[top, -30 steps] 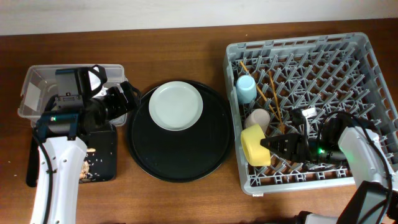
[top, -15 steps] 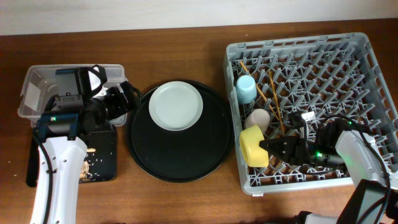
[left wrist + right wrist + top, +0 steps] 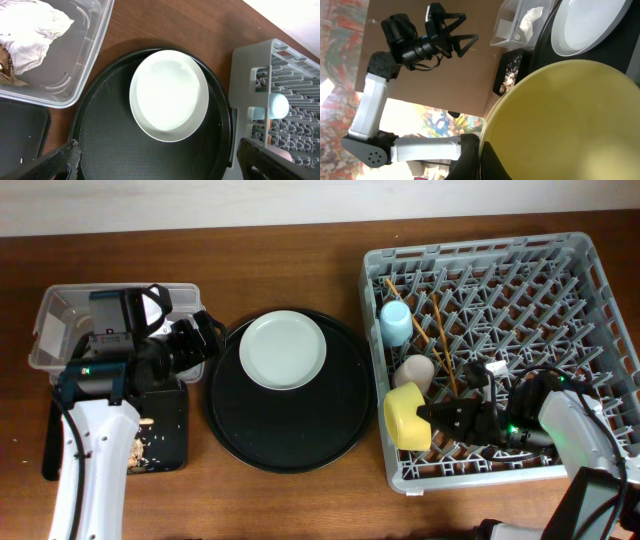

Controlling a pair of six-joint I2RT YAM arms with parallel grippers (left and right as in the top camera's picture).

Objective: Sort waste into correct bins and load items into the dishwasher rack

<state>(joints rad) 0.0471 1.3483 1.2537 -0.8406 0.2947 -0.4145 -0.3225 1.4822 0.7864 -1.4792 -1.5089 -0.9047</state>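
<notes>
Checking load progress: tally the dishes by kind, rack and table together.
cups: 2, the light blue cup and the pink cup
bowls: 1, the yellow bowl
plates: 1, the pale plate
chopsticks: 2
total: 6

The left arm rises from the near table edge and bends at the wrist, so the left gripper points toward the right arm, its 2 fingers spread wide with nothing between them. The right arm reaches in low from the near right corner with a green light lit at its wrist. The right gripper points toward the left arm, its jaws clamped on the rim of the small yellow bowl.
</notes>
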